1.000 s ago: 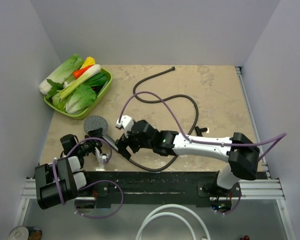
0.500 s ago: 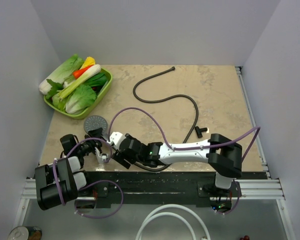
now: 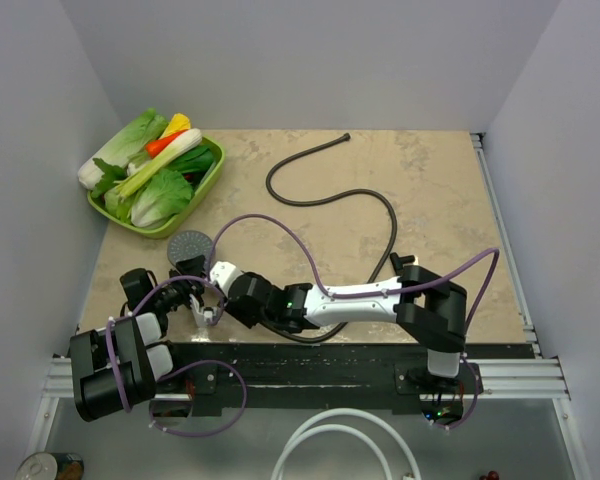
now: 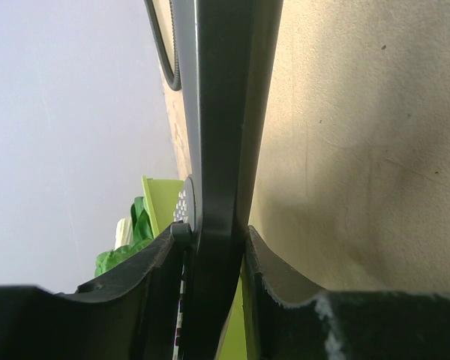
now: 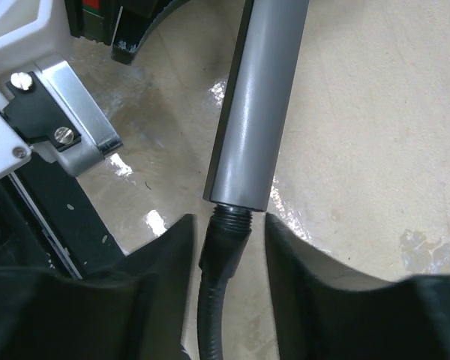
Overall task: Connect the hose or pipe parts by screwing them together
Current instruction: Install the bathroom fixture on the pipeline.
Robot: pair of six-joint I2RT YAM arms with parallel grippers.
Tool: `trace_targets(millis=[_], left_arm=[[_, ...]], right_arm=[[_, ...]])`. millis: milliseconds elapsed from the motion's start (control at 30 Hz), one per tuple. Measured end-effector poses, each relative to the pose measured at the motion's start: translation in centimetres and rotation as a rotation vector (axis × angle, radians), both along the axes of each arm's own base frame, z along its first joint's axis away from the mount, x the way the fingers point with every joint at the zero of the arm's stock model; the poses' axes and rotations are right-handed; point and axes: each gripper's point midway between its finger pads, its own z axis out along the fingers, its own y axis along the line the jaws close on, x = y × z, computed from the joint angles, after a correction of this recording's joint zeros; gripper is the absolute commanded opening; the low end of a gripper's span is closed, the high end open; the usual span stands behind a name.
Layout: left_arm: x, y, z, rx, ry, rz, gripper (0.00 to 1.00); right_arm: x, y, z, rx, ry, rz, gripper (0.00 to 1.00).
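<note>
I am looking down into a small booth: pale lilac-grey walls (image 3: 310, 60) close in three sides of a beige, marble-mottled table (image 3: 440, 190), and a black rail (image 3: 320, 360) carries both arm bases along its near edge. In the right wrist view the tabletop is glossy, with bright glare patches beside the fingers. My left gripper (image 3: 200, 298) sits near the table's near-left corner with its fingers (image 4: 135, 277) pressed onto the dark handle (image 4: 221, 112) of the shower head (image 3: 188, 245). The round grey face lies just beyond those fingertips. The right arm stretches low across the table, so my right gripper (image 3: 221, 290) sits just beside the left one. Between its fingers (image 5: 154, 277) lies the black end nut (image 5: 226, 229) of the hose (image 3: 320, 197), butted against the end of the grey handle. The fingers bracket the nut closely, but I cannot tell whether they pinch it. From there the hose runs back under the right arm, curves across the middle of the table and ends far beyond both grippers near the back wall. A small black T-fitting (image 3: 407, 260) lies well to the right of the fingers, by the right arm's elbow. A green tray (image 3: 208, 180) of vegetables sits beyond the left fingers in the far-left corner. A white tube (image 3: 330, 440) loops below the rail.
</note>
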Motion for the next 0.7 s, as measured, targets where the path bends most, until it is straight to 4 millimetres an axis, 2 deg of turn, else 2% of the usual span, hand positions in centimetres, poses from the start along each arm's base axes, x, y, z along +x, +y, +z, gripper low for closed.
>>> trace_targets(millis=[133,267,467,700], left_arm=[[-0.01,0.00,0.02,0.000,0.000,0.000,0.00],[-0.01,-0.01,0.05,0.000,-0.001,0.000,0.00],[-0.06,-0.03,-0.01,-0.002,0.003,-0.001,0.00],[-0.12,-0.09,0.24,-0.001,-0.004,-0.003,0.00]], right_arm=[[0.02,0.10,-0.85,-0.016,0.006,-0.003,0.61],[0.01,0.02,-0.95,-0.020,0.008,-0.004,0.60],[-0.01,-0.01,-0.99,-0.020,0.011,-0.007,0.49],[0.07,0.06,-0.98,-0.010,0.021,-0.015,0.28]])
